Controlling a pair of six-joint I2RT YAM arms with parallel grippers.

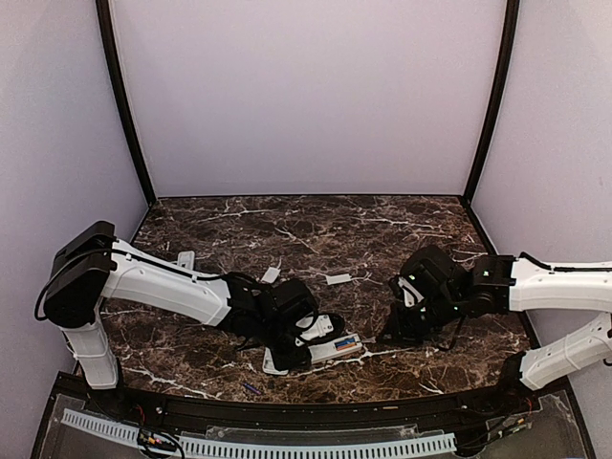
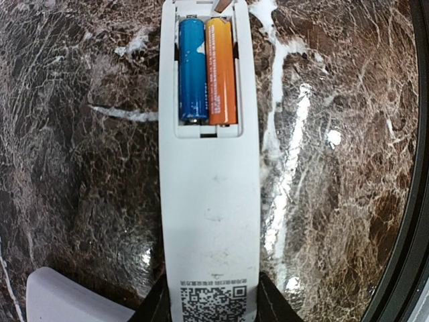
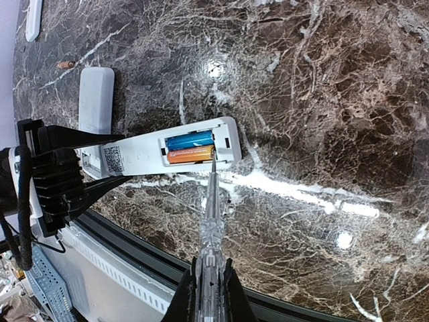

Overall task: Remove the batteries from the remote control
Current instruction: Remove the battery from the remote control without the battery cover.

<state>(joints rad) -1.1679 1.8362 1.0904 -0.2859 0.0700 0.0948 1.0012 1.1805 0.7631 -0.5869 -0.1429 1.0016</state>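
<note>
The left gripper (image 2: pixel 214 310) has its fingers clamped on the sides of a white remote (image 2: pixel 209 201), which lies face down at the near middle of the marble table (image 1: pixel 382 229). The battery bay is open, with a blue battery (image 2: pixel 191 70) and an orange battery (image 2: pixel 221 70) seated side by side inside. The right gripper (image 3: pixel 209 295) is closed tight on a thin clear tool (image 3: pixel 210 215), whose tip touches the right end of the orange battery. A second white remote (image 3: pixel 96 100) lies just beside the held one, on its left
</note>
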